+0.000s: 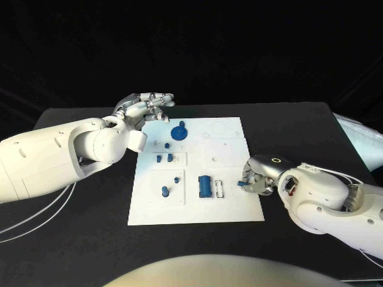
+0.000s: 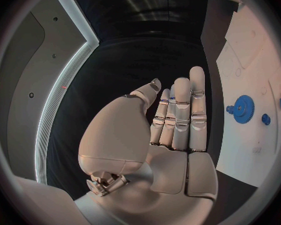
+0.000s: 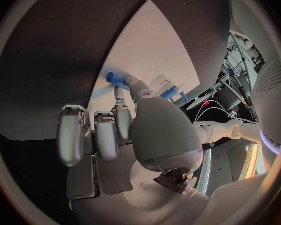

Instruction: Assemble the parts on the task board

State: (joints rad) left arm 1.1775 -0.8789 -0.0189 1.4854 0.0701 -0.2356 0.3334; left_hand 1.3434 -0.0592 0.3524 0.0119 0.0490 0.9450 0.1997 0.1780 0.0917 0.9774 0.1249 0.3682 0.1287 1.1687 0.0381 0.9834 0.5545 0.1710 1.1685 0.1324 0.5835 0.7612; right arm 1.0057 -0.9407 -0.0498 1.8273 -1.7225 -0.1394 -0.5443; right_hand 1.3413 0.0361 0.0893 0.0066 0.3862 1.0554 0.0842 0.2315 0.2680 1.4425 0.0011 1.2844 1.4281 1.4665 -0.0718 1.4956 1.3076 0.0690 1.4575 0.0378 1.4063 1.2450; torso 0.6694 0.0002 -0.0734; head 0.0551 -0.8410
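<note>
The white task board (image 1: 230, 134) lies in the middle of the black table. On it stand a blue gear (image 1: 180, 131), a blue block (image 1: 206, 185) and several small blue pegs (image 1: 164, 158). My right hand (image 1: 259, 175) is at the board's right edge and pinches a small blue peg (image 1: 242, 184) between thumb and finger, well above the board. In the right wrist view the peg (image 3: 117, 78) sticks out from the fingertips of that hand (image 3: 128, 130) over the board (image 3: 153, 50). My left hand (image 1: 144, 107) hovers off the board's far left corner, fingers straight, holding nothing. The left wrist view shows this hand (image 2: 172, 125) beside the gear (image 2: 243, 108).
A white bag (image 1: 373, 143) lies at the table's right edge. Thin white cables (image 1: 27, 221) run over the table under my left arm. A second blue piece (image 3: 170, 92) lies on the board near my right thumb.
</note>
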